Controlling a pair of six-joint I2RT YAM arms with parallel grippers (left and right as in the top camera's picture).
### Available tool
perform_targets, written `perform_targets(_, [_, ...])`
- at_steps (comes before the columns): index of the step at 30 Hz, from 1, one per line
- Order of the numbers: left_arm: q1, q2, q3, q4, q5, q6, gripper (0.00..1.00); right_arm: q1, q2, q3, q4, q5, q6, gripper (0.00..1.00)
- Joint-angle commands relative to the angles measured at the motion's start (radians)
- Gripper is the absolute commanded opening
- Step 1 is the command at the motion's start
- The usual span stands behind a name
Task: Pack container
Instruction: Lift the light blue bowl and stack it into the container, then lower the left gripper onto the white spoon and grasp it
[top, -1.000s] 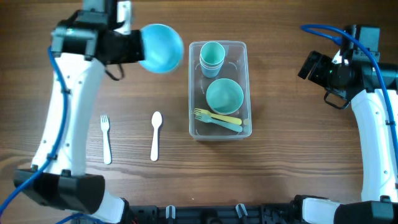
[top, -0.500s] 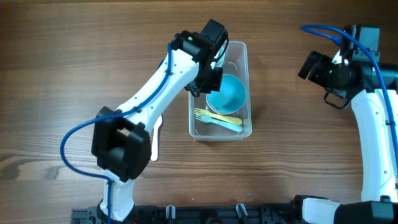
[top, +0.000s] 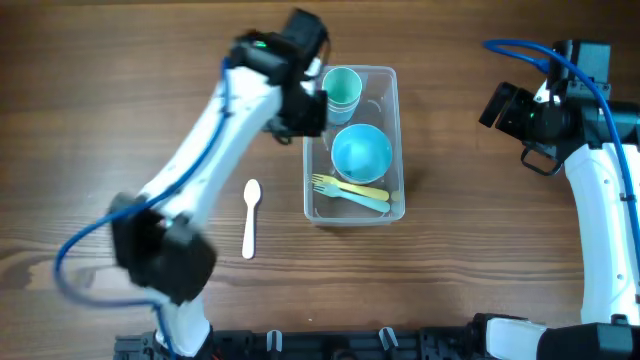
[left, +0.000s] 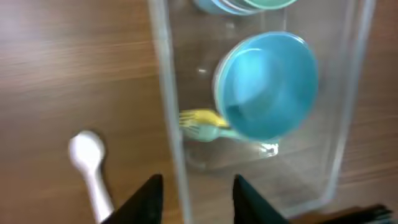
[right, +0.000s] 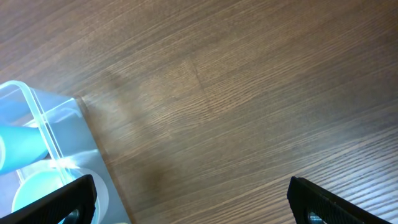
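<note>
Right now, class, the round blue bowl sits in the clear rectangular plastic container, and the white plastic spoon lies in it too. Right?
No. The round blue bowl does sit in the clear rectangular plastic container, but the white plastic spoon lies outside it, on the wooden table, as the overhead view shows.

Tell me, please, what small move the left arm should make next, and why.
Probably swing the open, empty left gripper toward the white plastic spoon lying outside the clear rectangular plastic container; the round blue bowl already sits inside it.
</note>
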Motion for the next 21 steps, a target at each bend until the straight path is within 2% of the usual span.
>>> perform_targets(1, [0.108, -0.219, 0.042, -0.138, -0.078, 0.005, 0.45, -0.003, 0.010, -0.007, 0.002, -0.009, 0.000, 1.00])
perform_targets(3, [0.151, -0.239, 0.041, -0.256, -0.116, 0.005, 0.44, -0.003, 0.010, -0.007, 0.002, -0.009, 0.000, 1.00])
perform_targets(6, [0.152, -0.239, -0.058, -0.270, -0.182, 0.016, 0.45, -0.003, 0.010, -0.007, 0.002, -0.009, 0.000, 1.00])
perform_targets(8, [0.158, -0.239, -0.233, -0.175, -0.178, 0.064, 0.46, -0.003, 0.010, -0.007, 0.002, -0.009, 0.000, 1.00])
perform_targets(11, [0.158, -0.239, -0.568, 0.077, -0.177, 0.084, 0.43, -0.003, 0.010, -0.007, 0.002, -0.009, 0.000, 1.00])
perform_targets(15, [0.158, -0.239, -0.829, 0.323, -0.169, 0.084, 0.52, -0.003, 0.010, -0.007, 0.002, -0.009, 0.000, 1.00])
perform_targets(21, [0.157, -0.237, -0.967, 0.460, -0.155, 0.133, 0.56, -0.003, 0.010, -0.007, 0.002, -0.009, 0.000, 1.00])
